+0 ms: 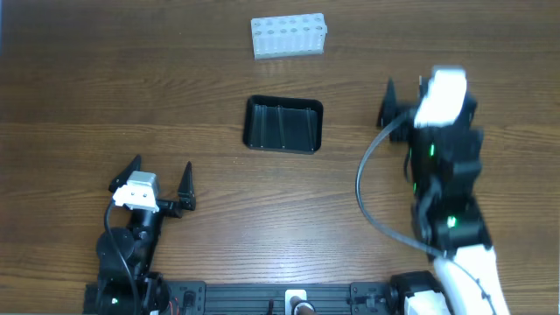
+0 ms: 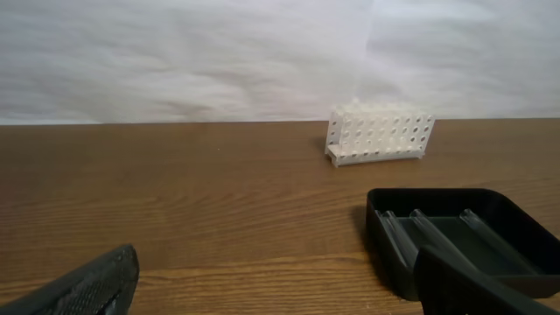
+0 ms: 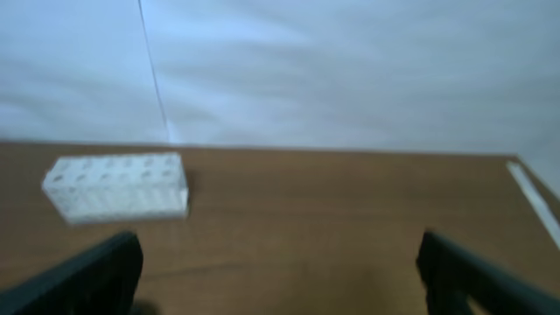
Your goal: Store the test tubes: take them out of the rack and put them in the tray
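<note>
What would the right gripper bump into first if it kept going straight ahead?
Probably nothing soon: the open right gripper points along bare table, with the rack off to one side of its path. Far ahead stands the white backdrop, though depth is hard to judge.

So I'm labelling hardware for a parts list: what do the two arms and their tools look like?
Both arms are black, jointed, with a white block at each wrist. The left tool and right tool each have two black pointed fingers. A black cable loops beside the right arm, which shows green lights and a white lower segment.
</note>
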